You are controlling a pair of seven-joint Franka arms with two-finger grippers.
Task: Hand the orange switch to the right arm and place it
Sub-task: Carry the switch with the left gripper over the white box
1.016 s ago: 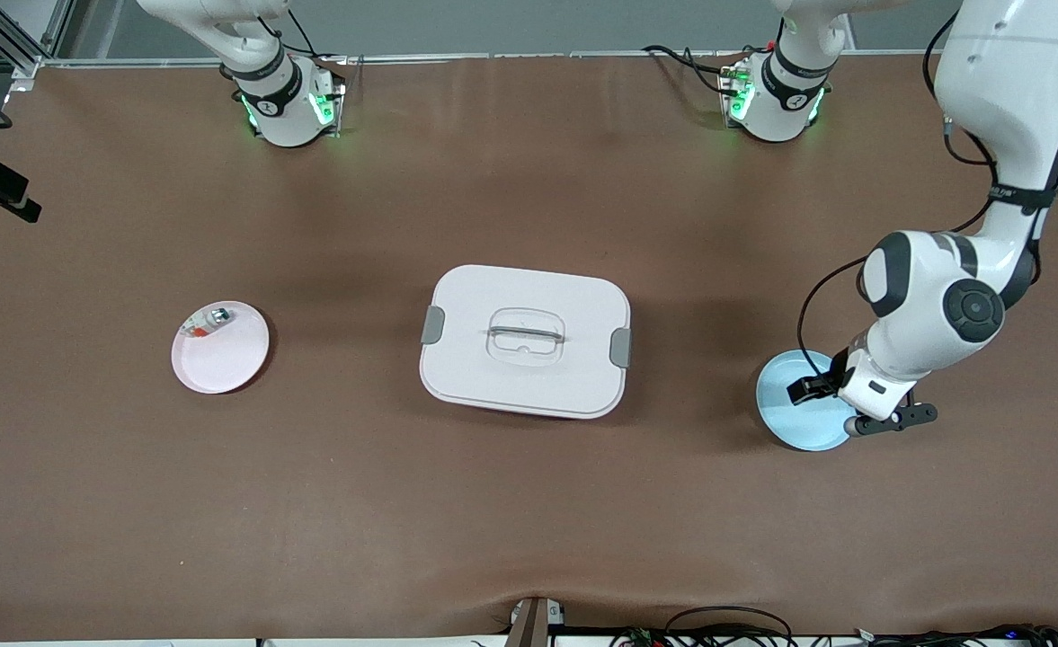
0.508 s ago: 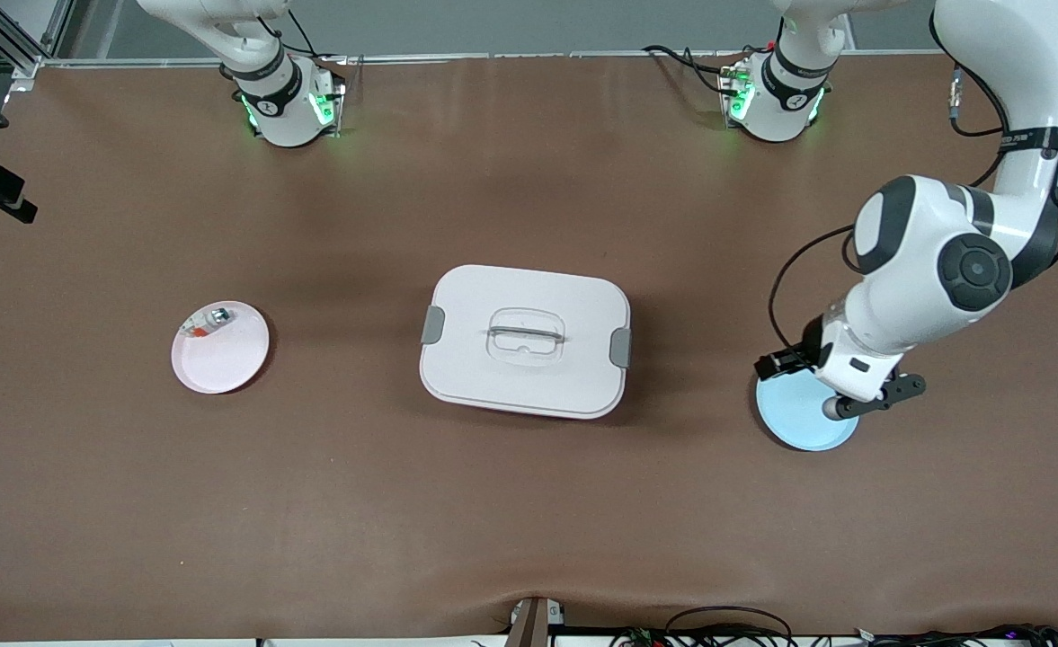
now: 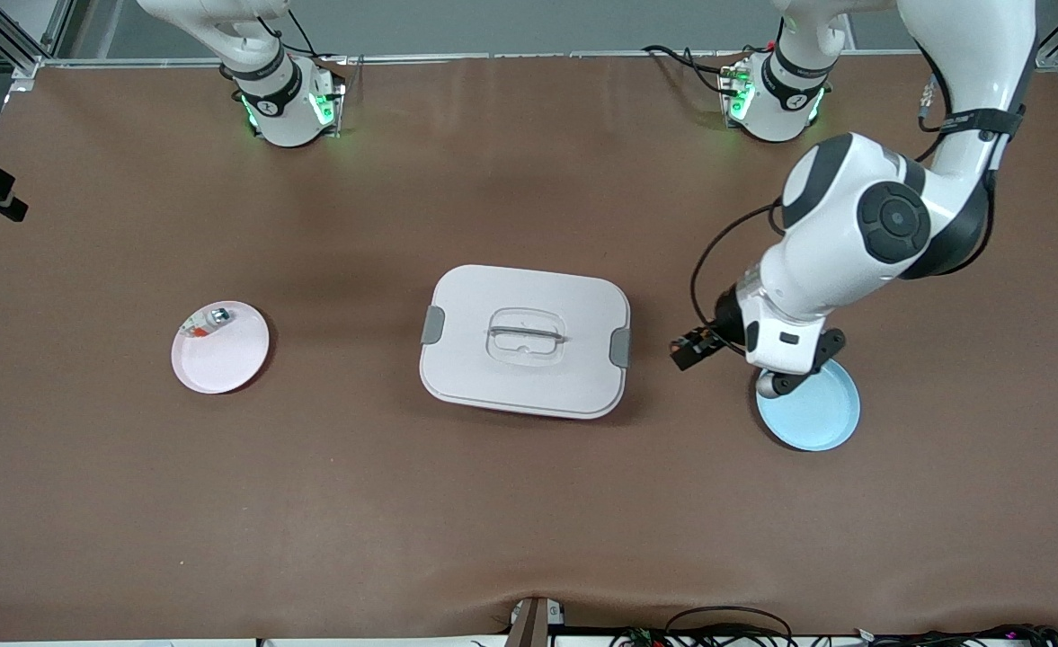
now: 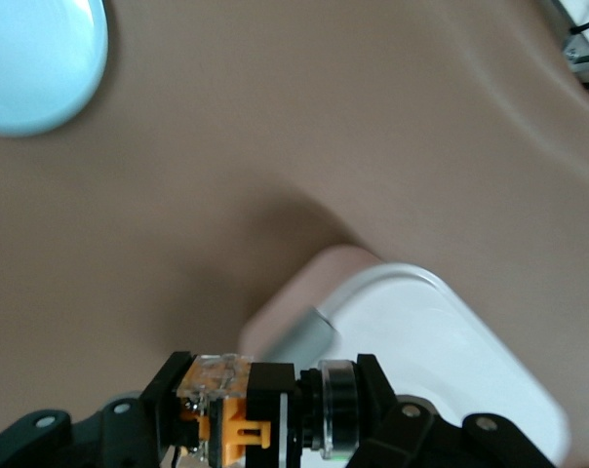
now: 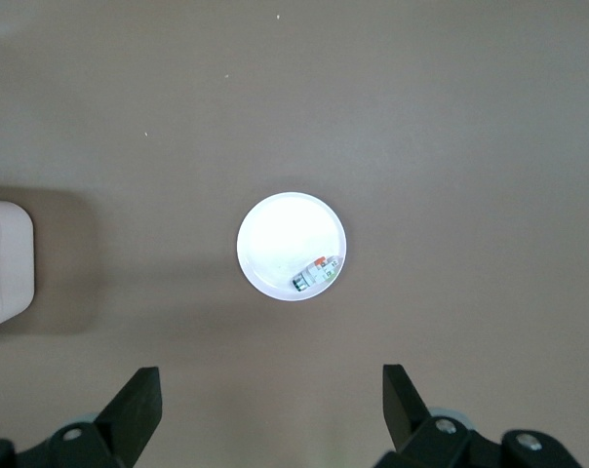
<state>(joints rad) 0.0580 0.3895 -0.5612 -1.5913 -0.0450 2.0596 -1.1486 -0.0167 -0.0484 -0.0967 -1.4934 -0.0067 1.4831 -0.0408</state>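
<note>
Front camera looks down on my whole brown table (image 3: 529, 503). My left wrist camera sits low, sharing the white lidded box (image 4: 441, 361). My right wrist camera looks straight down from high, sharing the pink round plate (image 5: 280, 244).

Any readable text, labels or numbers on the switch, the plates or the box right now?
None can be read.
The orange switch, held in the left gripper, shows no legible marking.
The blue plate, pink plate and white box are plain.
Right gripper waits over the pink plate.

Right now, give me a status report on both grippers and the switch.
Left gripper shut on orange switch, up between blue plate and white lidded box. Right gripper open, waiting above pink plate. Box sits between the arms.
</note>
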